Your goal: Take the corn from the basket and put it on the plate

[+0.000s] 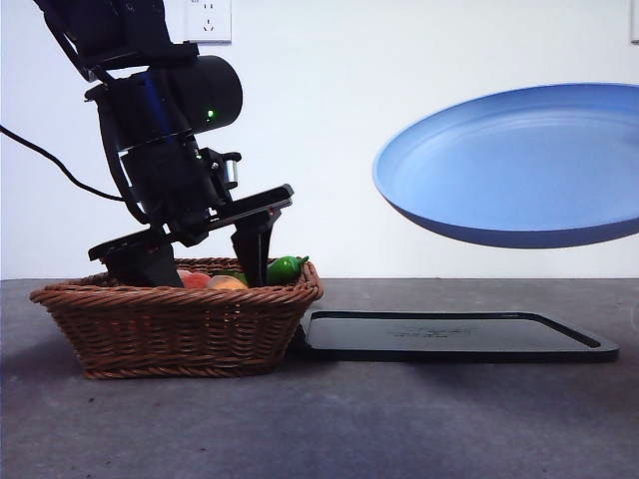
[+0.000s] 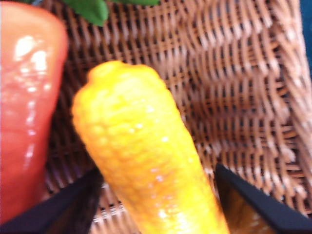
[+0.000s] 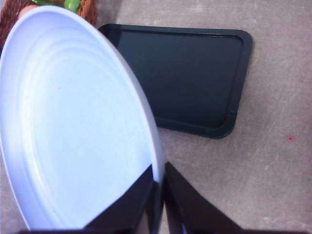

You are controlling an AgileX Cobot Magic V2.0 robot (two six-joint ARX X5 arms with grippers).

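The corn (image 2: 146, 156), a bumpy orange-yellow cob, lies on the floor of the brown wicker basket (image 1: 175, 329). My left gripper (image 2: 157, 170) is lowered into the basket and stands open, with one jaw on each side of the cob. The jaw on the basket's open side is apart from the cob; the other sits very close to it. In the front view the same gripper (image 1: 205, 261) dips below the braided rim. My right gripper (image 3: 160, 180) is shut on the rim of the light-blue plate (image 3: 73, 122). It holds the plate (image 1: 519, 170) tilted in the air above the table's right side.
A pinkish-red fruit (image 2: 24, 97) lies right beside the corn, and a green pepper (image 1: 285, 267) rests at the basket's right end. A flat black tray (image 1: 449, 334) lies on the grey table just right of the basket, under the raised plate.
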